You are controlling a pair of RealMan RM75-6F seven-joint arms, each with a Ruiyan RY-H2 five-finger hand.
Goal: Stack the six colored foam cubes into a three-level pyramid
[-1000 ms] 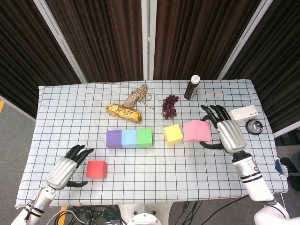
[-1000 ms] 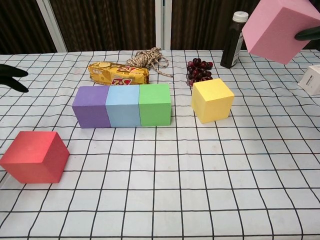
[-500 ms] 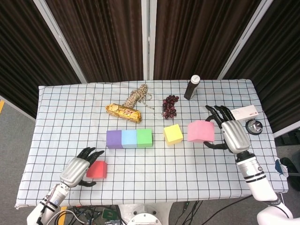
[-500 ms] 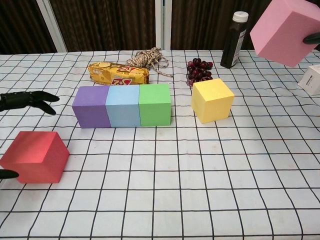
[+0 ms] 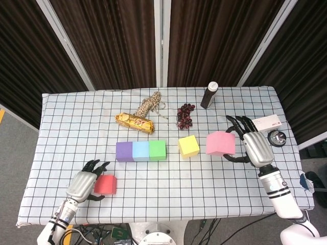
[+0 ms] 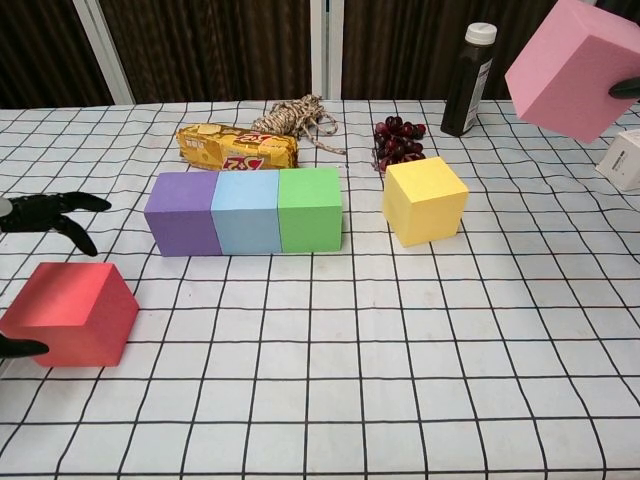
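The right hand (image 5: 254, 145) grips the pink foam cube (image 5: 220, 143) aloft — the left hand (image 5: 83, 181), fingers spread, brackets the red foam cube (image 5: 106, 184).

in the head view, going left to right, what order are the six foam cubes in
red cube → purple cube → light blue cube → green cube → yellow cube → pink cube

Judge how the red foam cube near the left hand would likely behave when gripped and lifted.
The red cube looks like soft foam, so it is probably light and may dent slightly under the left hand fingers. Its flat faces and square edges suggest it will sit steady rather than roll. The matte surface probably gives decent friction, much as the right hand holds the pink cube aloft.
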